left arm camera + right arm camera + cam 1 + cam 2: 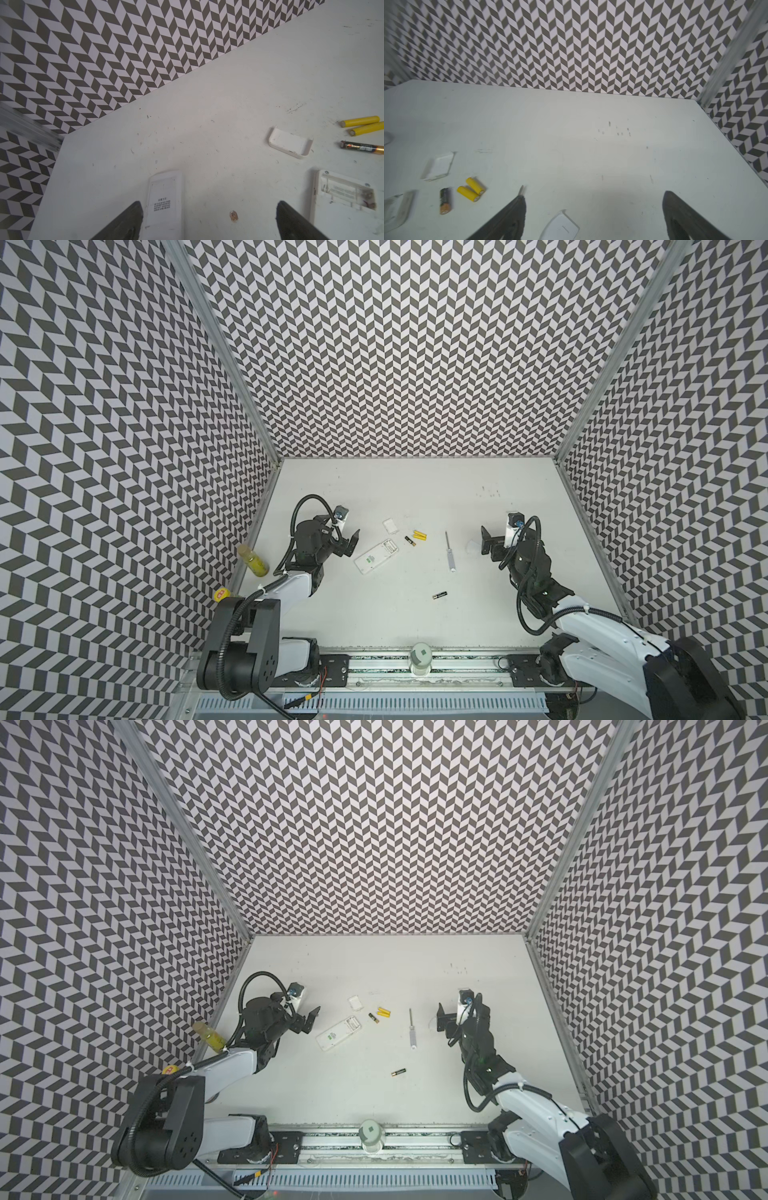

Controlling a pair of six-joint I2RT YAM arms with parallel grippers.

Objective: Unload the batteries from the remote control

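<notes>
**Batteries, four, all lying out on the counter [415, 489].**
- Yellow pair [420, 535]: side by side, long axes roughly left-right.
- Black battery [410, 541]: just beside the pair on its near-left, lying diagonally.
- Second black battery [439, 595]: alone, well apart toward the near edge, axis roughly left-right, nearer my right claw.
- Remote [376, 558]: just left of the cluster; its compartment is open and looks empty.
- Cover [390, 526]: just beyond the remote.
- Screwdriver [449, 551]: between the cluster and my right claw.
- Left claw [352, 543] and right claw [485, 542]: both spread wide, holding nothing, flanking the lot.
- Judgement: unloading is done. Bare counter far and near leaves room to withdraw.
</notes>
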